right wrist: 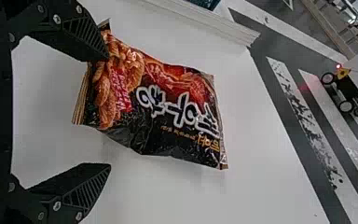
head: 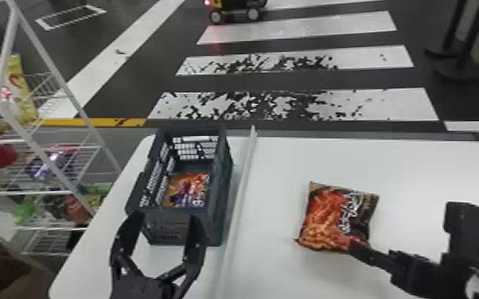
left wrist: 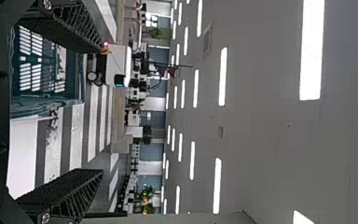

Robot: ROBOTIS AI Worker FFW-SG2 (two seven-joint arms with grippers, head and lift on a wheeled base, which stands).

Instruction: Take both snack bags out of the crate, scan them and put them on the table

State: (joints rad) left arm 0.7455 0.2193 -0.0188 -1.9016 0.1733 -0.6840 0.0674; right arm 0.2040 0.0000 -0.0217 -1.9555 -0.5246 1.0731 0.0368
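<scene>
Two black robot arms work over a white worktop (head: 282, 159), with one snack bag out of its crate and another inside. The left arm rises from the bottom edge at lower left of the head view, its end effector (head: 166, 217) pointing up the frame, fingers spread wide and empty at the near end of the dark slatted plastic crate (head: 167, 224). The left wrist view shows that end effector (left wrist: 101, 111) roughly level, aimed out across the room. On the crate's floor, left of center in the head view, lies an orange-and-purple snack bag (head: 187, 189). The right arm enters from the lower right edge, its end effector (head: 408, 226) open, one finger angled toward the upper left, the other upright in the frame. The first finger's tip overlaps the lower right corner of a red-and-black snack bag (head: 332, 216), flat on the worktop right of center. The right wrist view shows the two fingers well apart, the upper over one end of the bag; whether it touches cannot be told
</scene>
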